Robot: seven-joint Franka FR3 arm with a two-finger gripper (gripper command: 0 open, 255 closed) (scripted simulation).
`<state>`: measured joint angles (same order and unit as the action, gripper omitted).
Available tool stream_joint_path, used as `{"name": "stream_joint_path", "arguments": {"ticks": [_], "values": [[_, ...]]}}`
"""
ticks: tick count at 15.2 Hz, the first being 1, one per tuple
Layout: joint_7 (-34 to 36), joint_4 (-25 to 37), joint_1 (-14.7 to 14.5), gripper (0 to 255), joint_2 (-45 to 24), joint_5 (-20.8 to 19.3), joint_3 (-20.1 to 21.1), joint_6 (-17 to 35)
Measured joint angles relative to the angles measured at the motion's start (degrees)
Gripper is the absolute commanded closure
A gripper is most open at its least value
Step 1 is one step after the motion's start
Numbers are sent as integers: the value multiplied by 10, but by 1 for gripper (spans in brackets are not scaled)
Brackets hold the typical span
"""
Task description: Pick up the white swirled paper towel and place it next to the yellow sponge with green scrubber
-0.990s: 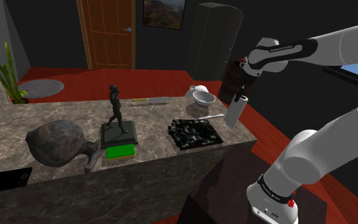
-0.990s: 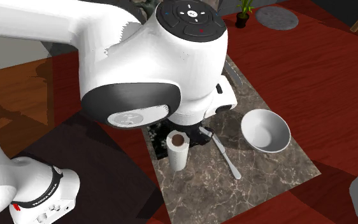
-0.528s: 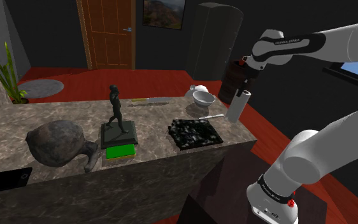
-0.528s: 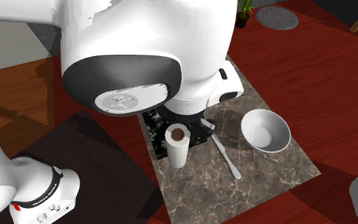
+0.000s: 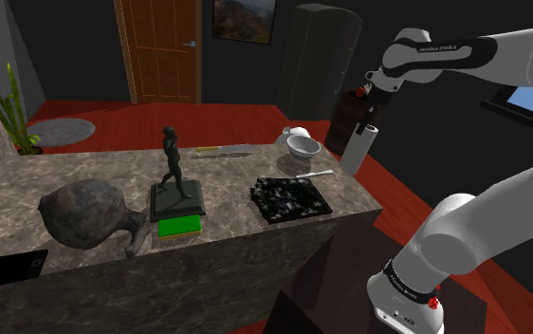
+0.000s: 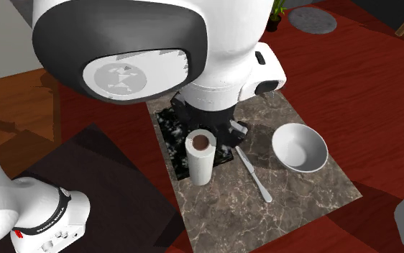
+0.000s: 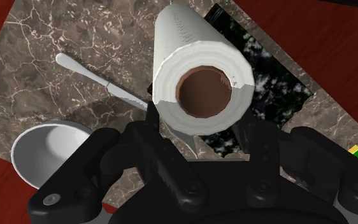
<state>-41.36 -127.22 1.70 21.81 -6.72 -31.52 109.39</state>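
Gripper [image 7: 201, 125] clasps cylindrical white paper towel roll [image 7: 193, 60], brown-cored, over veined marble counter [image 7: 37, 57]

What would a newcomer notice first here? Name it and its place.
The white paper towel roll, upright in the black claw at the end of the stone counter, beside a white bowl. Farther along the counter, a dark figurine stands next to the green-topped sponge.
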Motion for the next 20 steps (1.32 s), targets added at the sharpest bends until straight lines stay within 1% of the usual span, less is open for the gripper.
{"name": "stream_joint_path", "arguments": {"ticks": [6,20], "values": [[3,41,0,255,8,0,7,-48],[4,154,-7,255,-2,9,16,-153]]}}
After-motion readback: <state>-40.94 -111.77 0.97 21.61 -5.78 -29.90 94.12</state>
